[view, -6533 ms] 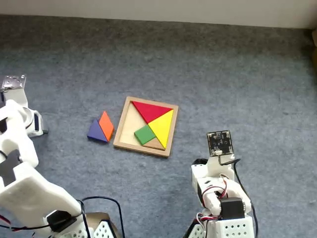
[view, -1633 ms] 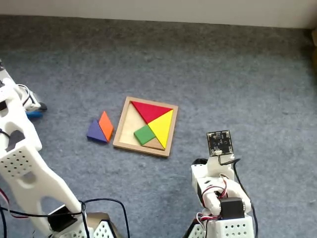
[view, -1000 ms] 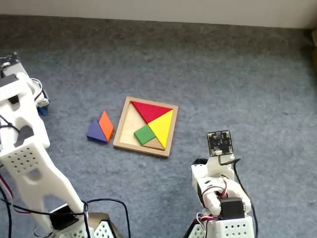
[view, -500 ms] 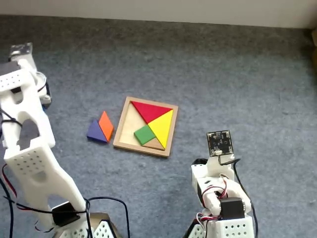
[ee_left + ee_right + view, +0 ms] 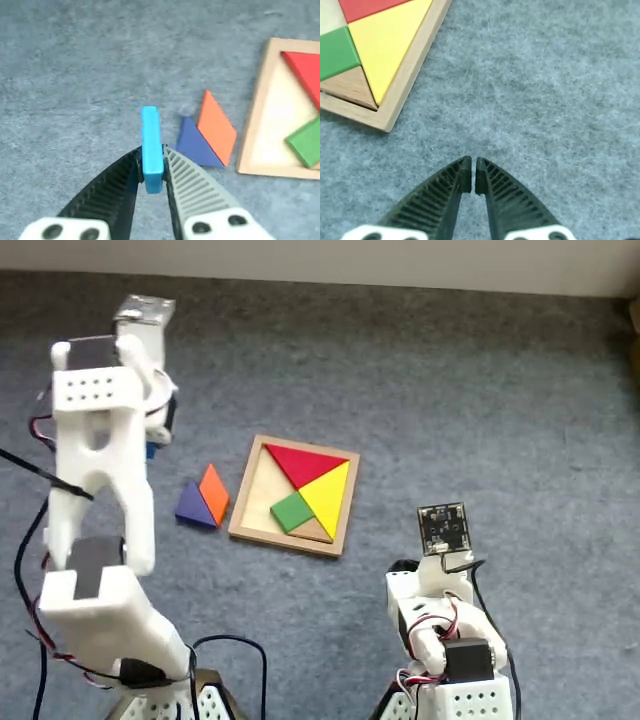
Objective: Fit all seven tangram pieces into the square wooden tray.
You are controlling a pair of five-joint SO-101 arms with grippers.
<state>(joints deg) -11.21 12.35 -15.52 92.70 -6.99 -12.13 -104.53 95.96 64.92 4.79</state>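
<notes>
Jaws of the left claw [image 5: 151,152] pinch a blue piece [image 5: 150,125], held on edge above the carpet [image 5: 480,390]. Near it on the carpet lie an orange piece [image 5: 214,492] and a purple triangle [image 5: 193,505], touching each other, just beside the tray [image 5: 285,541]. Inside the tray sit a red triangle [image 5: 305,462], a yellow triangle [image 5: 333,495], a green square [image 5: 290,511] and a brown triangle [image 5: 316,531]; the side nearest the orange piece is bare wood. Near the tray's corner by the brown triangle hangs the right claw [image 5: 470,175], pressed closed with nothing in it, over the carpet.
</notes>
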